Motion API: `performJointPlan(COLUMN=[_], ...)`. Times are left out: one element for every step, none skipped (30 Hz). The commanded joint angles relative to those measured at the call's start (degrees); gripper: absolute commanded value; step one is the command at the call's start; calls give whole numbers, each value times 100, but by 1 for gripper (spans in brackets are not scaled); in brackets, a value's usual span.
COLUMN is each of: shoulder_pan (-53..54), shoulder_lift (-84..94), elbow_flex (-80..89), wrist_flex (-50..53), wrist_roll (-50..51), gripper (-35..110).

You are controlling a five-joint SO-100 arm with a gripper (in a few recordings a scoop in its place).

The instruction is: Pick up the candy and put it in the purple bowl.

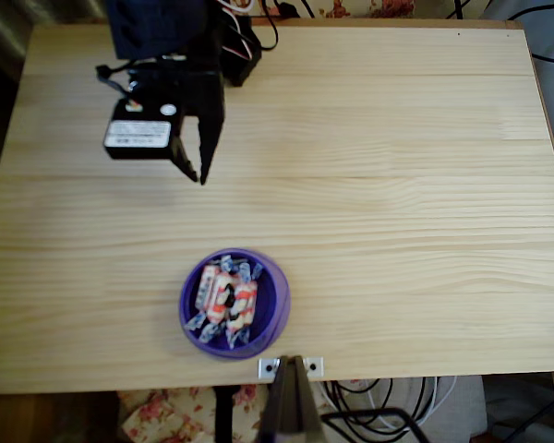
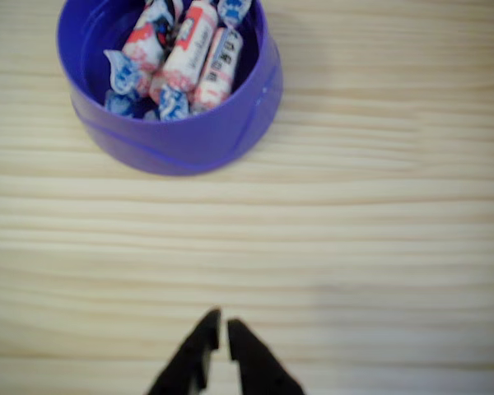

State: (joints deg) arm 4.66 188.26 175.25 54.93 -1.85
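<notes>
Already the candy (image 1: pixel 224 297) lies among other sweets in the purple bowl (image 1: pixel 279 293), well apart from the gripper (image 1: pixel 200 175), whose empty fingers are nearly pressed together over bare counter (image 1: pixel 397 185)

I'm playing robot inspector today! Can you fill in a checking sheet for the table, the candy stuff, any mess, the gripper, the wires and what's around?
Surface: light wooden table, bare wood around the bowl.
Job's things: purple bowl near the front edge; several wrapped candies lie inside it.
Clutter: nothing seen on the tabletop.
Gripper: black gripper away from the bowl, fingertips nearly together, holding nothing.
Cables: wires at the arm's base; more cables below the front edge.
Surroundings: flowered fabric under the table's front edge; small metal bracket on it.
</notes>
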Motion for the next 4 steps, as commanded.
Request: performJointPlan(shoulder_pan=[44, 44, 44, 44], shoulder_lift=[79, 79, 79, 79], elbow_flex=[-123, -123, -123, -123], wrist_flex=[26, 26, 26, 26], wrist_roll=[-97, -97, -97, -97], gripper=[0, 0, 0, 0])
